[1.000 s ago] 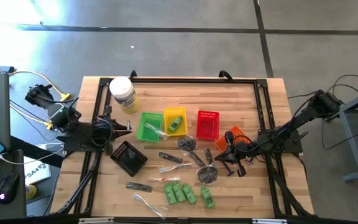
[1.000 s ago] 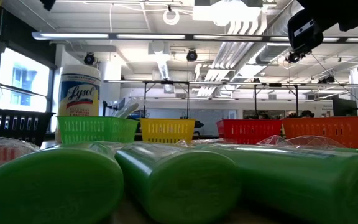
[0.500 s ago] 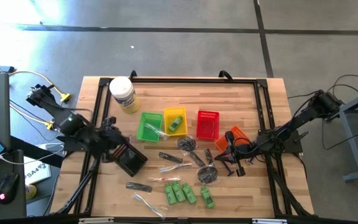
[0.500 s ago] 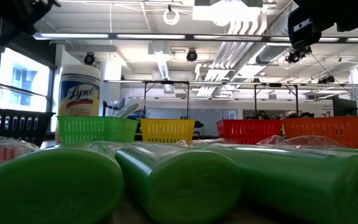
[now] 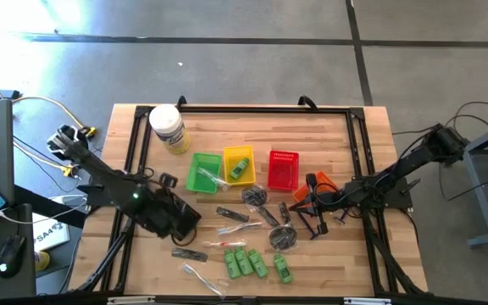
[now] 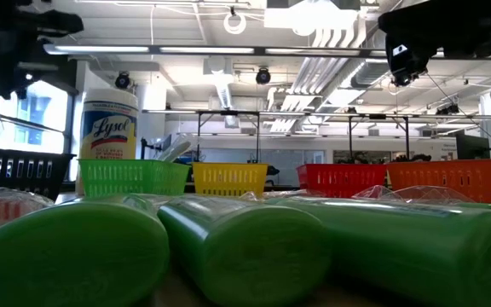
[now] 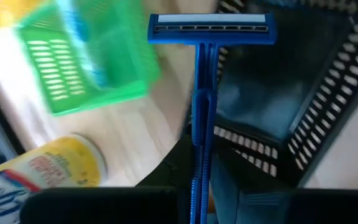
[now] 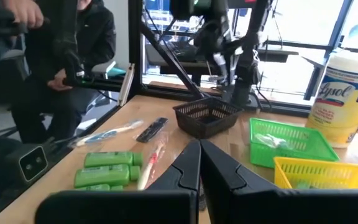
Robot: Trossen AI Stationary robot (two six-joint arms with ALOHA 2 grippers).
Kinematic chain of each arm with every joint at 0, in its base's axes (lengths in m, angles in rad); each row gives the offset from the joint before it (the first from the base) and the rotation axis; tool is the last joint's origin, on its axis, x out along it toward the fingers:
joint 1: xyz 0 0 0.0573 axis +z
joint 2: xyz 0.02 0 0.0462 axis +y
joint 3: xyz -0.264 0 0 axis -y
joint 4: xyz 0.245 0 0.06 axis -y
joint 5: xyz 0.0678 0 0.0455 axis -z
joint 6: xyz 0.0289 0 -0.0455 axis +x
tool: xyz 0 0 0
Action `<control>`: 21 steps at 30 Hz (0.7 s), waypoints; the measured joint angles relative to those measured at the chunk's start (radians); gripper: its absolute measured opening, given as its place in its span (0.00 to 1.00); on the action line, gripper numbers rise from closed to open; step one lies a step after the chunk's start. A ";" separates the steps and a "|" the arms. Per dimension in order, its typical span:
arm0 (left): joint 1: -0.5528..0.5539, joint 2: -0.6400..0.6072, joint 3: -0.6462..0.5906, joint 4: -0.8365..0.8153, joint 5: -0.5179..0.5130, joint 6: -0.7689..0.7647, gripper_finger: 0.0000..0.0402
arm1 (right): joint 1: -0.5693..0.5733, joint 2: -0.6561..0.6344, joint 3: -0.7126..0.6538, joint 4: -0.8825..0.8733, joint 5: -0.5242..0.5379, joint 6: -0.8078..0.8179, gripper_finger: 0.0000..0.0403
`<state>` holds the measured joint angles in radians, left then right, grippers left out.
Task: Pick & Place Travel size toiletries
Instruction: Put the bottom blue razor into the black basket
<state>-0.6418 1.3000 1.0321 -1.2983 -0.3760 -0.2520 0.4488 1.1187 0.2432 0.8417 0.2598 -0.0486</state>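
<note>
Left gripper grips blue razor (above black basket)

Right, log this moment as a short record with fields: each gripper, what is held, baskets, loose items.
left gripper: shut on the blue razor, over the black basket
right gripper: shut, empty, above the table by the orange basket
basket row: green basket, yellow basket, red basket
loose on table: green tubes at the near edge, plus wrapped sticks and dark round pieces
other: white wipes canister at the far left corner
</note>
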 joint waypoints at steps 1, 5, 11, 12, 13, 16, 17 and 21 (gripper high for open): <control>0.000 0.023 0.000 0.000 0.021 0.017 0.06 | 0.000 0.000 0.000 0.000 0.000 0.000 0.00; 0.000 0.100 0.000 0.005 0.096 0.065 0.06 | 0.000 0.000 0.000 0.001 -0.001 0.001 0.00; 0.000 0.165 0.000 0.050 0.140 0.110 0.06 | 0.000 0.000 0.000 0.008 0.000 0.004 0.00; 0.000 0.172 0.000 0.063 0.140 0.120 0.06 | 0.000 0.000 0.000 0.008 -0.001 0.007 0.00; 0.000 0.179 0.000 0.081 0.139 0.128 0.06 | 0.000 0.000 0.000 0.008 -0.001 0.014 0.00; 0.000 0.203 0.002 0.095 0.139 0.151 0.06 | 0.000 0.000 0.000 0.008 -0.001 0.029 0.00; 0.000 0.214 0.002 0.100 0.136 0.157 0.06 | 0.001 0.000 0.000 0.008 -0.001 0.029 0.00; 0.001 0.250 0.002 0.095 0.129 0.177 0.06 | 0.003 0.000 0.000 0.007 -0.005 0.037 0.00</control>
<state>-0.6411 1.5496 1.0340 -1.2029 -0.2472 -0.0750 0.4519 1.1187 0.2436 0.8490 0.2546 -0.0121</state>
